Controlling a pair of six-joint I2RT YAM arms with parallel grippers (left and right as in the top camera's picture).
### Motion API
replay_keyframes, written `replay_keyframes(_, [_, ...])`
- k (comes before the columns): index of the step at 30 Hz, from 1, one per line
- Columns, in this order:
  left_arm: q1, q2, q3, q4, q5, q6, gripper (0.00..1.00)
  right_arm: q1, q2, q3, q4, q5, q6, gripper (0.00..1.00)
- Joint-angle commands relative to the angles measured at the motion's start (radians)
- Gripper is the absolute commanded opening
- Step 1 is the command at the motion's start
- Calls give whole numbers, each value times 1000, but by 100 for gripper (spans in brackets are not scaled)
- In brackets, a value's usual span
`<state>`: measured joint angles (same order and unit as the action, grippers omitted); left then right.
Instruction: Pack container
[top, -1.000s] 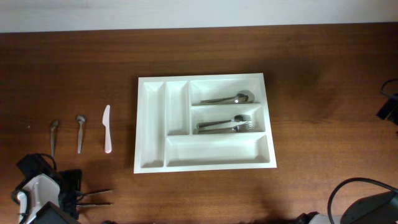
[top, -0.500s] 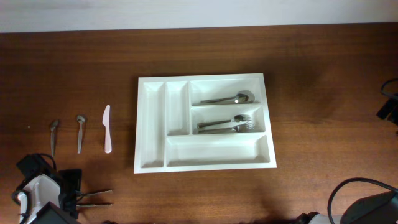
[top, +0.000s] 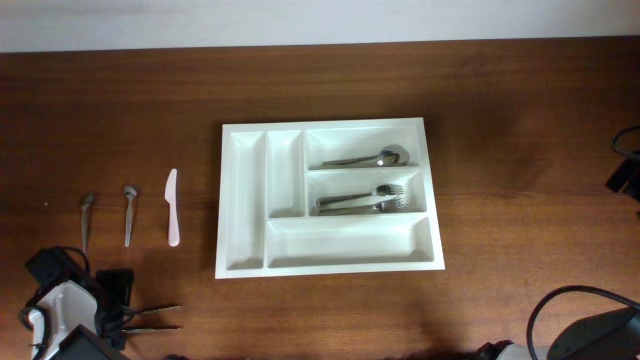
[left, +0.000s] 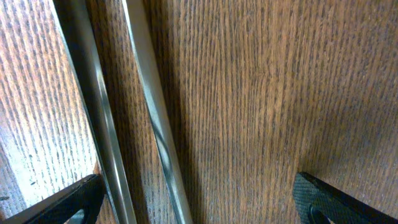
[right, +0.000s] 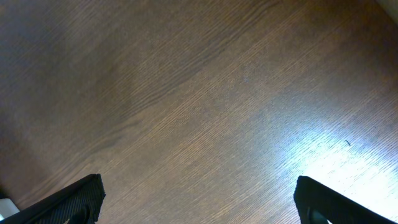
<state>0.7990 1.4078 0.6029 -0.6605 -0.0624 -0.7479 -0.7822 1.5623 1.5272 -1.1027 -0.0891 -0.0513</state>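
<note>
The white five-compartment container (top: 345, 243) sits mid-table. It holds a spoon (top: 370, 158) in the top wide compartment and forks (top: 365, 201) in the middle one. My left gripper (top: 112, 308) is at the front left, open, low over two thin metal utensil handles (top: 152, 318). In the left wrist view the two handles (left: 152, 106) lie on the wood between the open fingertips (left: 199, 205), nearer the left finger. My right gripper (right: 199, 199) is open and empty over bare wood.
Two small metal spoons (top: 87, 215) (top: 128, 210) and a white plastic knife (top: 172, 206) lie in a row left of the container. The right arm's body (top: 590, 335) is at the front right corner. A dark object (top: 625, 175) sits at the right edge.
</note>
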Motion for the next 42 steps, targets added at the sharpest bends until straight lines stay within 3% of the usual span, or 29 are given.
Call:
replay_keyframes(1, [2, 11, -29, 18, 32, 20, 99, -3, -3, -2, 0, -9, 8, 99])
replay_keyframes(16, [3, 11, -29, 0, 29, 19, 99, -3, -3, -2, 0, -9, 8, 99])
replay_keyframes(18, [3, 11, -29, 0, 29, 19, 89, -3, -3, -2, 0, -9, 8, 99])
replay_keyframes(21, [3, 11, -29, -1, 29, 19, 56, -3, -3, -2, 0, -9, 8, 99])
replay_keyframes(23, [3, 11, -29, -1, 29, 19, 45, -3, -3, -2, 0, -9, 8, 99])
replay_keyframes(25, [3, 11, -29, -1, 26, 20, 43, -3, -3, -2, 0, -9, 8, 99])
replay_keyframes(37, [2, 11, -29, -2, 14, 26, 3, -3, -3, -2, 0, -9, 8, 99])
replay_keyframes(42, [2, 11, -16, -2, 32, 109, 2, -3, -3, -2, 0, -9, 8, 99])
